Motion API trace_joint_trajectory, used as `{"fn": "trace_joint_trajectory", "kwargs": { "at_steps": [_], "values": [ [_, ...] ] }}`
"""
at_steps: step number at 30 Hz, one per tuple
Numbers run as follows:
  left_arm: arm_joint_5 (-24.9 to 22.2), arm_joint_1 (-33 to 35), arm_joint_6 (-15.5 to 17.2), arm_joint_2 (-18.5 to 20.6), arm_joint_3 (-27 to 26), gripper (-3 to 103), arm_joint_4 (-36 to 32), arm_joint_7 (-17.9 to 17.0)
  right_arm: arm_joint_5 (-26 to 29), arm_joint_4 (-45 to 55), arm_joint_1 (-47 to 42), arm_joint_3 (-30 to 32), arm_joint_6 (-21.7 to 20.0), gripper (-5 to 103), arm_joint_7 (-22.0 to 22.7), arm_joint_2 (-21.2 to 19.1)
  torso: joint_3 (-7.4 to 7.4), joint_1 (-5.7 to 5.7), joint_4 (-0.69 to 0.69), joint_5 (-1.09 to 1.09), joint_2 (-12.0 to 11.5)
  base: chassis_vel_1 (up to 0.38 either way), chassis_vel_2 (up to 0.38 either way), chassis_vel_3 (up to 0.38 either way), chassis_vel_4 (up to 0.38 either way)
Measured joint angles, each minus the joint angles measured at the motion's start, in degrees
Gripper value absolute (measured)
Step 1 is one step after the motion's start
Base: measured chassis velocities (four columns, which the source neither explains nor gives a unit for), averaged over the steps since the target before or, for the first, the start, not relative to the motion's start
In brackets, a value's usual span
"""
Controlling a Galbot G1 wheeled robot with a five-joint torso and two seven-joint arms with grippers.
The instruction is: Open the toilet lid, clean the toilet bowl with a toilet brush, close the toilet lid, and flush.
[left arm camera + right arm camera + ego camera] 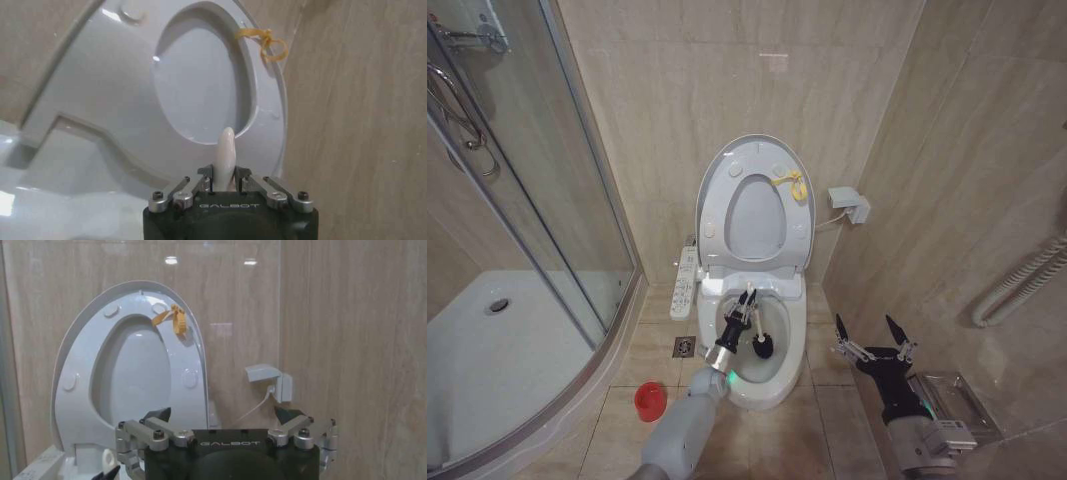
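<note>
Two robot hands are out in this small bathroom, and one is busy. The left hand point(749, 306) is down over the white ceramic toilet bowl point(789, 372), squeezed shut on the thin white stick of the small toilet brush point(760, 340). In the left wrist view the white stick tip point(226, 150) pokes up between the closed fingers. The brush's dark round head sits low inside the bowl, near the middle of the basin.

The big white shiny plastic toilet lid point(715, 185) stands straight up against the tan wall. The white ring-shaped seat point(799, 225) is up too, resting flat against the lid, with a little yellow tag point(791, 184) tied near its top.

The right hand point(874, 338) waits off to the right side of the toilet, above the floor, with its fingers spread wide and nothing in them.

A small red round cup point(650, 400) sits on the floor tiles to the left of the bowl, well apart from the brush.

So the lid step looks done, and the scrubbing step is the one going on. Next, the brush head likely needs to rub around the inside of the basin, then go back into the red cup before the lid comes down.
</note>
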Motion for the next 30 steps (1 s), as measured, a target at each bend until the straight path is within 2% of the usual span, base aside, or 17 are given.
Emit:
{"fn": "trace_joint_trajectory", "kwargs": {
  "at_steps": [2, 6, 15, 18, 26, 30],
  "values": [
    [0.0, 0.4, 0.8, 0.5, 0.2, 21, -1.1, -0.5, 0.0, 0.0, 0.0, 0.0, 0.0, 100, 0.0, 0.0, 0.0, 0.0, 0.0, 0.0, 0.0, 0.0, 0.0, 0.0, 0.0],
    [-0.3, 2.8, 5.6, 5.2, 1.2, 21, -8.1, -2.7, 0.0, 0.0, 0.0, 0.0, 0.0, 100, 0.0, 0.0, 0.0, 0.0, 0.03, 0.0, 0.0, 0.0, 0.0, 0.0, 0.0],
    [-3.5, 8.8, 8.7, 10.3, 0.9, 21, -16.8, -4.7, 0.0, 0.0, 0.0, 0.0, 0.0, 100, 0.0, 0.0, 0.0, 0.0, 0.03, 0.0, 0.0, 0.0, 0.0, 0.0, 0.0],
    [-5.9, 12.7, 10.1, 12.4, 0.1, 21, -21.5, -6.1, 0.0, 0.0, 0.0, 0.0, 0.0, 100, 0.0, 0.0, 0.0, 0.0, 0.03, 0.01, 0.0, 0.0, 0.0, 0.0, 0.0],
    [-13.2, 16.3, 12.1, 12.4, -1.1, 21, -25.8, -7.8, 0.0, 0.0, 0.0, 0.0, 0.0, 100, 0.0, 0.0, 0.0, 0.0, 0.04, 0.01, 0.0, 0.0, 0.0, 0.0, 0.0],
    [-13.4, 14.9, 11.9, 10.8, -1.1, 21, -23.7, -7.6, 0.0, 0.0, 0.0, 0.0, 0.0, 100, 0.0, 0.0, 0.0, 0.0, 0.03, 0.02, 0.0, 0.0, 0.0, 0.0, 0.0]
  ]
}}
